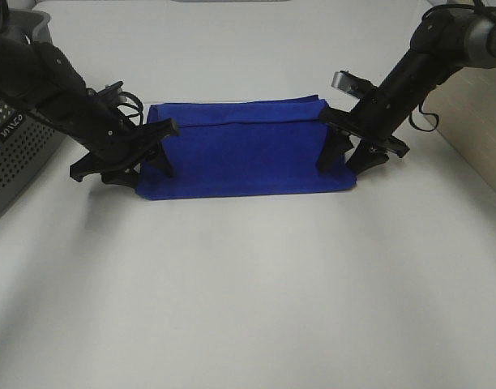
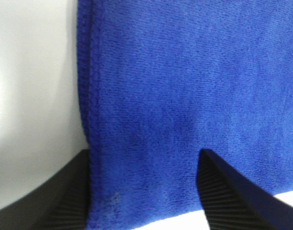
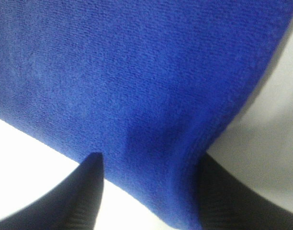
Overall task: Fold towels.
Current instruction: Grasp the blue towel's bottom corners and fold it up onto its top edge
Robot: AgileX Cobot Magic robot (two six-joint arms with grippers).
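A royal-blue towel (image 1: 248, 158) lies flat on the white table (image 1: 248, 300), with its far edge folded over into a thick band. My left gripper (image 1: 143, 174) is down at the towel's near left corner. In the left wrist view the towel (image 2: 185, 86) runs between the two black fingers (image 2: 232, 201), which stand well apart. My right gripper (image 1: 341, 162) is down at the near right corner. The right wrist view shows the towel (image 3: 137, 72) edge between its fingers (image 3: 84, 201), also apart. Both grippers are open around the cloth.
A grey perforated basket (image 1: 13, 154) stands at the table's left edge, close behind the left arm. A beige panel (image 1: 475, 138) borders the table on the right. Bare white table stretches in front of the towel.
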